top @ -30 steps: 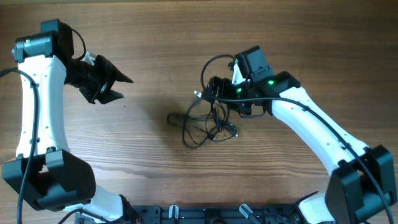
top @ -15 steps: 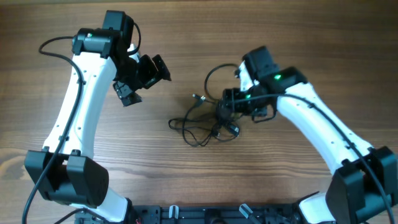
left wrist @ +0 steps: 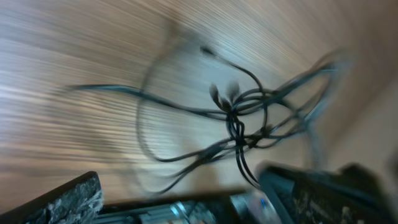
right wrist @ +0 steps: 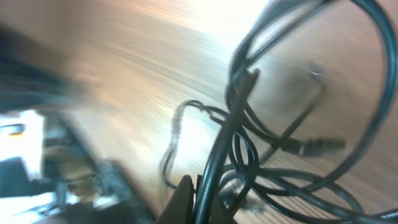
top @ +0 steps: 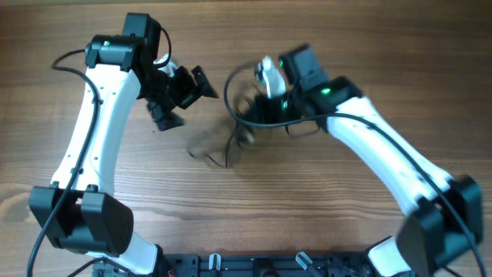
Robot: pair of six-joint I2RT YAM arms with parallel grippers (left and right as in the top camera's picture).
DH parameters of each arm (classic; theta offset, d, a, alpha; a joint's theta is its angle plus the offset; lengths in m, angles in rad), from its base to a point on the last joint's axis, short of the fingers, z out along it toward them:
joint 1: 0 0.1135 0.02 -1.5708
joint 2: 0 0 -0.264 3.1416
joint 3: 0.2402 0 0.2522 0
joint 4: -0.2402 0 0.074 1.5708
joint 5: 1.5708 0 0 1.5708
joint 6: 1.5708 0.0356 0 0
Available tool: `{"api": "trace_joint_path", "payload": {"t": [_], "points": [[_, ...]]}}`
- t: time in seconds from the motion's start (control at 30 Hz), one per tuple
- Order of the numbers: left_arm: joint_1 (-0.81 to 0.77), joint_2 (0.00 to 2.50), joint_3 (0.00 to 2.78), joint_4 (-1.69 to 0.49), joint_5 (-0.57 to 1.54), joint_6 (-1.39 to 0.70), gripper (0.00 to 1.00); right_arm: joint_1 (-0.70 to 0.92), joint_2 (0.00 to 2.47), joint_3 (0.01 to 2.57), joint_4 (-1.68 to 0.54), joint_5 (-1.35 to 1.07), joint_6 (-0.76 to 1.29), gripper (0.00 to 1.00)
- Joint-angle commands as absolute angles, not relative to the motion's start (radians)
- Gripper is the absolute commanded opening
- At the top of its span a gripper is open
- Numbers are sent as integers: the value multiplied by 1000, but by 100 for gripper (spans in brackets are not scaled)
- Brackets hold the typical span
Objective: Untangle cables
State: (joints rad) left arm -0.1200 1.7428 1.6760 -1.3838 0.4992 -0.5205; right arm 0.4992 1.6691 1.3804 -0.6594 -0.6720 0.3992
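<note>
From above, the cables [top: 244, 115] showed only as a blurred dark bunch over the tabletop [top: 346, 46], between the two arms and much nearer the right arm [top: 377, 154]; its long axis ran from the tip of that arm down and left, with a few faint strands trailing toward the wood. The same view showed the left arm [top: 100, 131] standing apart from the bunch, its left jaws spread wide with nothing between them.

The left wrist camera gave what the overhead could not: the cables [left wrist: 236, 121] met in one tight knot at the middle; loops fanned out to either side of it; one long strand ran off to the left, and two short ends stood up just above the knot. The fingers [left wrist: 68, 199] sat far apart at the bottom corners of that picture.

The right wrist camera looked along the cables [right wrist: 239, 118] from close by; a thick strand ran straight down into the dark fingertips [right wrist: 184, 198] at the bottom edge, so the right jaws were together and clamped on it; a plug [right wrist: 317, 146] lay level, its tip pointing right; large loops swept up and round to the right. Whether any strand touched the wood there, the blur hid.
</note>
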Motion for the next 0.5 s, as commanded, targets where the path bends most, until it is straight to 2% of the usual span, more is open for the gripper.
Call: {"api": "trace_joint_path", "payload": {"t": [0.0,0.07,0.1,0.13,0.17,0.2,0.23,0.27,0.33,0.4,0.47], "points": [[-116,1749,1686,-1386,862,-289,100,496,1564,1461,-570,-878,550,4],[-115,1749,1686,-1387,848,-276,99,496,1560,1461,-495,-952,600,4],[-115,1749,1686,-1387,843,-275,93,496,1561,1460,-460,-982,628,4],[-115,1749,1686,-1387,812,-276,73,493,1561,1460,-424,-997,657,4],[-115,1749,1686,-1387,755,-277,44,485,1560,1460,-391,-997,686,4],[-115,1749,1686,-1394,692,-279,10,471,1560,1460,-378,-992,691,4],[-113,1749,1686,-1399,606,-342,4,449,1560,1460,-388,-986,691,4],[-107,1749,1686,-1398,525,-404,4,429,1560,1460,-407,-949,682,4],[-76,1749,1686,-1395,352,-482,4,392,1560,1460,-533,-711,663,4],[-43,1749,1686,-1399,297,-504,6,356,1559,1460,-603,-586,710,4],[-20,1749,1686,-1394,297,-506,23,325,1560,1460,-444,-886,843,4]]}}
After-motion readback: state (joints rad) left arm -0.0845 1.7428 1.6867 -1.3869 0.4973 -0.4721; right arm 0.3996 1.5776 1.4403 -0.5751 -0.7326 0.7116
